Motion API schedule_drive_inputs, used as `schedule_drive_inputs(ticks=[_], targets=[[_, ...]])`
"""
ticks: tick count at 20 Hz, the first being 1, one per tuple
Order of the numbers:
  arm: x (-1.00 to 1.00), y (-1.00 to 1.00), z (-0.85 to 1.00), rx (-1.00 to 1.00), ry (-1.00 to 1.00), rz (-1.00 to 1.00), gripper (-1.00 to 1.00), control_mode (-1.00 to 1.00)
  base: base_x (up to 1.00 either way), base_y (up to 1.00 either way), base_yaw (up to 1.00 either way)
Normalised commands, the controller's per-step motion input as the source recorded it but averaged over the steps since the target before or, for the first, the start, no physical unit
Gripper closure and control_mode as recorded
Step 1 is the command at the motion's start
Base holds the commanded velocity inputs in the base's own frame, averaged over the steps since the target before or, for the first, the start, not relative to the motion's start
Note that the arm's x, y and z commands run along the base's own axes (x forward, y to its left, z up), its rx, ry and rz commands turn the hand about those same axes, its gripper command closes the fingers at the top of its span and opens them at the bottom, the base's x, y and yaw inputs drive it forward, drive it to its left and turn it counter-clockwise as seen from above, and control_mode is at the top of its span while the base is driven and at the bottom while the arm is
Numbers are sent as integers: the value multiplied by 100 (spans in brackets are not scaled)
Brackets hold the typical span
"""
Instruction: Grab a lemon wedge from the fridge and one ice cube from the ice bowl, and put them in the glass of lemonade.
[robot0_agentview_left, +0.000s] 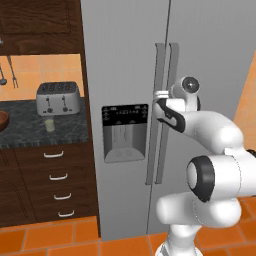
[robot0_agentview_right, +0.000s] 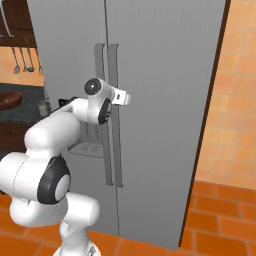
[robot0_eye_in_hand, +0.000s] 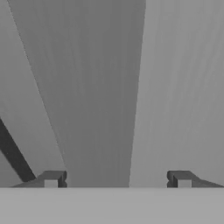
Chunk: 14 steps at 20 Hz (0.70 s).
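Wedge is presumably inside the fridge (robot0_agentview_left: 210, 60), both doors shut, so can't see it yet. Gripper (robot0_eye_in_hand: 117, 179) sits right at the handle (robot0_agentview_left: 171, 70) of the right door, jaws spread wide w/ the handle bar running up between the two tips; nothing pinched yet as far as hand view shows. Risks, as I judge: jaws straddle the bar close to the seam betw. the doors, so if they close off-centre one tip could catch the neighbouring handle (robot0_agentview_left: 160, 70) or slip off the flat bar when pulling; a pull not following the hinge arc could wrench the grip loose; door swing may hit the arm's own elbow, which sits low & near the door front. Containers: fridge contents hidden. Glass (robot0_agentview_left: 49, 124) stands on the surface (robot0_agentview_left: 30, 135) just in front of the toaster (robot0_agentview_left: 57, 97), pale liquid in it, no wedge or cube visible inside, too small to be sure. Bowl (robot0_agentview_left: 3, 121) at the left edge, mostly cut off, contents not readable. Dispenser (robot0_agentview_left: 124, 132) in left door, tray bare.
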Motion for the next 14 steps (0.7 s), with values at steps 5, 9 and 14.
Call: schedule_drive_inputs(ticks=[5,9,14], targets=[[70,0,-40,0,-1,-4,-100,-100,0,0,0],[9,0,-22,0,-6,-1,-100,-100,0,0,0],[10,0,0,0,0,0,100,-100,0,0,0]])
